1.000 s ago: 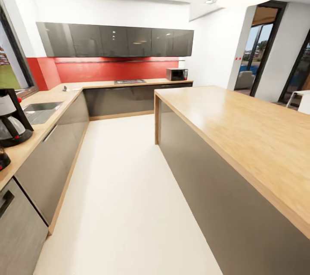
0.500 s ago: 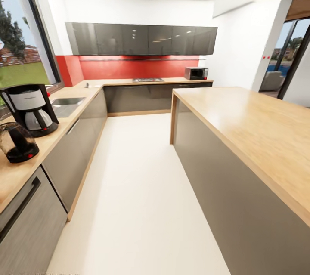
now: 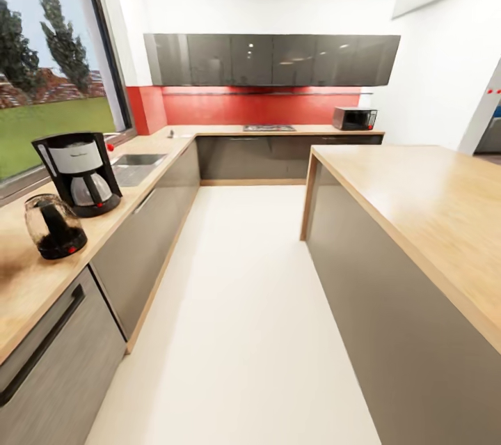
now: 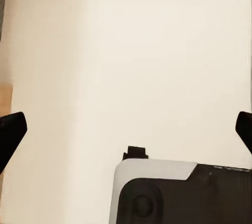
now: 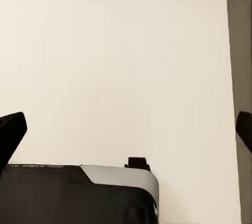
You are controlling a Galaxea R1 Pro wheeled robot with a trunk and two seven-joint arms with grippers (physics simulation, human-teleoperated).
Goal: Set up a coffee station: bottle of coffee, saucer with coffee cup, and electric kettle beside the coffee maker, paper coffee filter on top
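Flanking a pale floor (image 3: 243, 306), wooden countertops (image 3: 417, 194).

Countertop (image 3: 28, 285) with coffee maker (image 3: 80, 172), kettle (image 3: 54, 226)

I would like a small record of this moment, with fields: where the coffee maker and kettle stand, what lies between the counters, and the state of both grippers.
coffee maker: the coffee maker stands on the left countertop, near the sink
electric kettle: the electric kettle stands on the same countertop, beside the coffee maker, nearer the camera
between counters: pale floor, island at right
left gripper: left gripper open, over the floor
right gripper: right gripper open, over the floor
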